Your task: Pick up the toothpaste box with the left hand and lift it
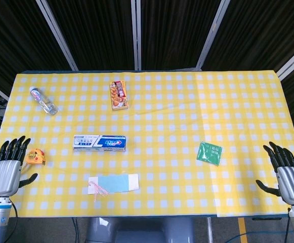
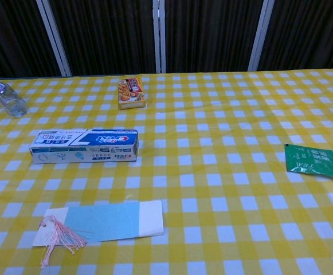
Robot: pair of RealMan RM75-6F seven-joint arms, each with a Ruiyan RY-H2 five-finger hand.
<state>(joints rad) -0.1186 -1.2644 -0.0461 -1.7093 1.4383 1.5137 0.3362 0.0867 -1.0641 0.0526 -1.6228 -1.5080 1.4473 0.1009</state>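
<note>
The toothpaste box is a long white and blue carton lying flat on the yellow checked tablecloth, left of centre; the chest view shows the toothpaste box lengthwise with its side panel facing me. My left hand hovers at the table's front left corner, fingers spread and empty, well left of the box. At the front right corner my right hand is likewise spread with nothing in it. Neither hand appears in the chest view.
A yellow tape measure lies just right of my left hand. A clear plastic bottle lies back left, a snack box back centre, a green sachet right, and a light blue card with pink tassel near the front edge.
</note>
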